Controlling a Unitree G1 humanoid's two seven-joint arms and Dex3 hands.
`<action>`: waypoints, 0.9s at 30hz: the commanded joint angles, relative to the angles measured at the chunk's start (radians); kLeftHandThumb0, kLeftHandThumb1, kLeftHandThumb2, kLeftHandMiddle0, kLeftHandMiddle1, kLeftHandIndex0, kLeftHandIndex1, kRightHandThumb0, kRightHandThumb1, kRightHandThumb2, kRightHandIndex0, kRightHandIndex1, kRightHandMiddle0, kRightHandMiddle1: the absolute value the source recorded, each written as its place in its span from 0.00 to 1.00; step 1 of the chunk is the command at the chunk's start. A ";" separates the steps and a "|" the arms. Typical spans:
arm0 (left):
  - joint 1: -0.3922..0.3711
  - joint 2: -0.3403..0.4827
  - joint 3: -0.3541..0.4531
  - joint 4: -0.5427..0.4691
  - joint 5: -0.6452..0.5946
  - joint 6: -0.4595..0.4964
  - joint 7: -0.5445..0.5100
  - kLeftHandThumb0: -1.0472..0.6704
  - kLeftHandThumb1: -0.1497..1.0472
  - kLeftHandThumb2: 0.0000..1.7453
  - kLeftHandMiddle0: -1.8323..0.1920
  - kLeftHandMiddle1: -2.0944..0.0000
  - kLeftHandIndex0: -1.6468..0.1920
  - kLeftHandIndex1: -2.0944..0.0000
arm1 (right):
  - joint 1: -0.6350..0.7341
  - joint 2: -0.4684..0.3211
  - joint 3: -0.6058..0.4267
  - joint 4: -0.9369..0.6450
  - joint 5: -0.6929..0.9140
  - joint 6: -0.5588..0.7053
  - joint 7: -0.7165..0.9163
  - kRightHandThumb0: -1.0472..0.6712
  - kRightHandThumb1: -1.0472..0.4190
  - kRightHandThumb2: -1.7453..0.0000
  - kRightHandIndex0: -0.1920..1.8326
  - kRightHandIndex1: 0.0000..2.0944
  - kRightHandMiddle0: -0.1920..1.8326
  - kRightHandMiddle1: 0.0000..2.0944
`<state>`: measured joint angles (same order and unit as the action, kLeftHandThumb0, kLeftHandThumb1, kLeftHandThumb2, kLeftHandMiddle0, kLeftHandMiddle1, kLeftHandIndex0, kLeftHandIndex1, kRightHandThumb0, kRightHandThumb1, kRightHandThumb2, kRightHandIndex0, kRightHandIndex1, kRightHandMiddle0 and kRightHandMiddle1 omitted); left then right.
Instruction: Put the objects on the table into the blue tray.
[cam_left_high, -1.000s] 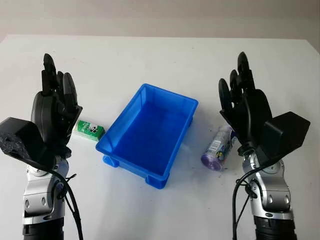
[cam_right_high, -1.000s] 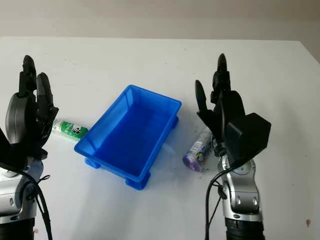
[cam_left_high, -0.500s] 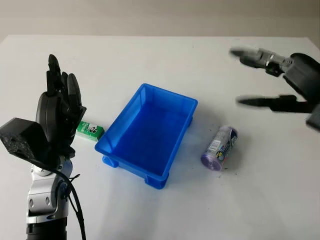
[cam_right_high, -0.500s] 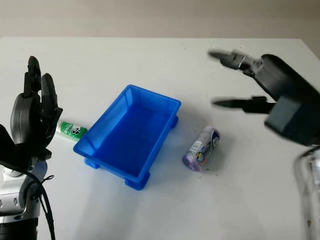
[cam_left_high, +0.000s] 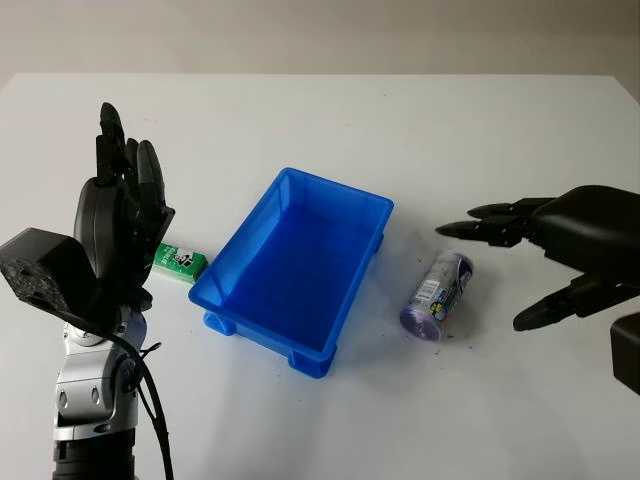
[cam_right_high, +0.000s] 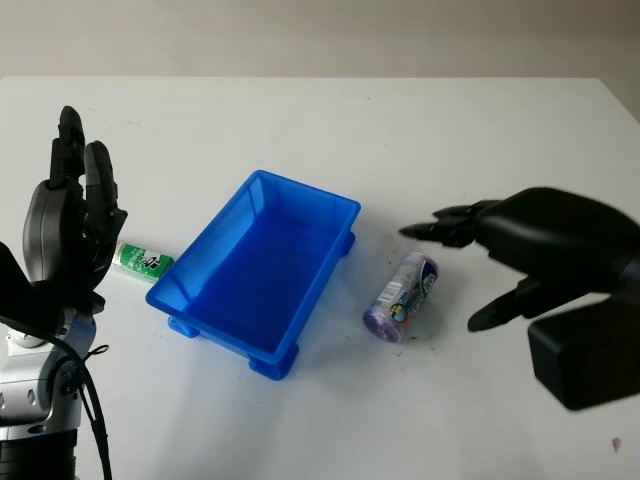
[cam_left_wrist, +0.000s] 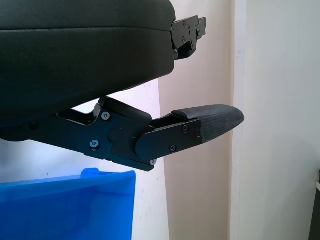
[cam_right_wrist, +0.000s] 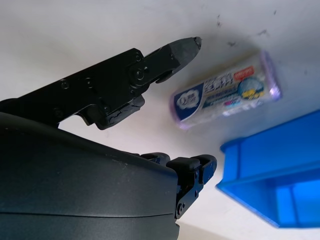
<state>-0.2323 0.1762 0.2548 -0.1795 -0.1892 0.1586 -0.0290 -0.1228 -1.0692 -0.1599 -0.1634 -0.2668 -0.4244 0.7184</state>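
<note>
Right hand (cam_left_high: 560, 250), having swung down beside the purple canister (cam_left_high: 437, 297), hovers released; the round canister could roll from a glancing touch.

I see a white desk (cam_left_high: 300, 120) carrying a blue rectangular plastic tray (cam_left_high: 296, 267) mid-frame, a green-and-white box (cam_left_high: 180, 260) left, a purple cylindrical canister (cam_left_high: 437, 296) right.

blue tray (cam_left_high: 296, 262), purple tube (cam_left_high: 438, 297) (printed), green box (cam_left_high: 180, 260)

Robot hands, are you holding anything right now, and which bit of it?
Nothing is held. The right hand is open, hovering beside the purple can. The left hand is open, raised near the green box.
</note>
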 joint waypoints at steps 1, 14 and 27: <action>-0.002 0.003 -0.001 -0.012 -0.002 0.005 0.000 0.18 1.00 0.37 1.00 1.00 1.00 1.00 | -0.004 0.022 0.037 0.024 -0.003 -0.028 -0.010 0.35 0.14 0.96 0.22 0.02 0.22 0.02; 0.002 0.007 0.005 -0.011 0.000 0.018 0.003 0.18 1.00 0.37 1.00 1.00 1.00 1.00 | -0.079 0.219 0.240 0.278 -0.127 -0.348 -0.234 0.40 0.10 0.96 0.26 0.04 0.25 0.04; 0.010 0.018 0.005 -0.031 0.012 0.020 0.005 0.18 1.00 0.37 1.00 0.99 1.00 1.00 | -0.133 0.235 0.256 0.467 -0.499 -0.577 -0.700 0.40 0.03 0.97 0.38 1.00 0.20 0.91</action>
<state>-0.2283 0.1877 0.2572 -0.1895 -0.1805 0.1811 -0.0238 -0.2514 -0.8155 0.0932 0.2936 -0.7512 -0.9980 0.0334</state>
